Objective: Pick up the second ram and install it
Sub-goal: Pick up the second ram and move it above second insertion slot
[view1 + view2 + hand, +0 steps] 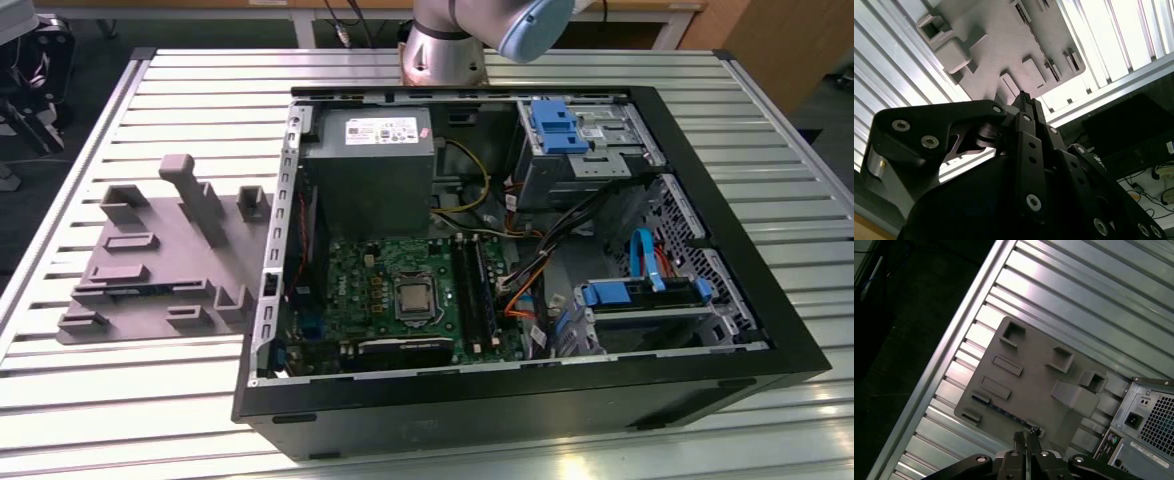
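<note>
Gripper (1026, 436) hangs over grey holder (1039, 375), jaws pressed together, nothing pinched afaict. Second ram (1001, 411) sits in holder slot, one end just beside tips, long axis running off along holder edge. Well apart from pc case (534, 385).

Slatted metal table (134, 420): grey holder plate (147, 270), open computer case (534, 400).

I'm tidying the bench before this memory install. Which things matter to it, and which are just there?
Job: memory stick in the grey holder; motherboard slots; hand.
Just there: power supply; blue drive bracket; cables.
</note>
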Controlling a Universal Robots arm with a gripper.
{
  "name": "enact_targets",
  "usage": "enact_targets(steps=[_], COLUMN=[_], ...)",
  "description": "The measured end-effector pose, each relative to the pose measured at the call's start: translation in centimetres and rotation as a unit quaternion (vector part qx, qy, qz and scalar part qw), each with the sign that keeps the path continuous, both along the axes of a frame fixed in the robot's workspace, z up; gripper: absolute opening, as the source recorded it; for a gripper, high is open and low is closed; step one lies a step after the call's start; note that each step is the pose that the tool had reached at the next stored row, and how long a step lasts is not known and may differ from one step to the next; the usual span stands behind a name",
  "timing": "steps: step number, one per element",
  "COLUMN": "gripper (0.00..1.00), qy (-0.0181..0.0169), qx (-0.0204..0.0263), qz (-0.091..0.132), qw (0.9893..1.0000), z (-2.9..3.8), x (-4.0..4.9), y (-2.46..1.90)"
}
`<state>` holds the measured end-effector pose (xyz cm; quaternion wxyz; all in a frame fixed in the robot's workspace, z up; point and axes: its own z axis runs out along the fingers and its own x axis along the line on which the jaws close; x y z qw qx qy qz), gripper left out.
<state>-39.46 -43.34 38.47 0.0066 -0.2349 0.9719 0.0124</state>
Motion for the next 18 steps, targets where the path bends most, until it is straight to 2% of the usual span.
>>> enact_targets(steps=[13, 15, 16, 18], gripper=[0.17, 0.15, 0.11, 0.11], qy=[0.0000, 0.0000, 0.0000, 0.0000], qx=[0.0000, 0.0000, 0.0000, 0.0000], qz=[0.000, 0.000, 0.000, 0.000], qw=[1.0000, 1.0000, 1.0000, 1.0000], z=[0.00, 0.00, 0.00, 0.00], x=[0.00, 0.00, 0.00, 0.00], y=[0.00, 0.00, 0.00, 0.00])
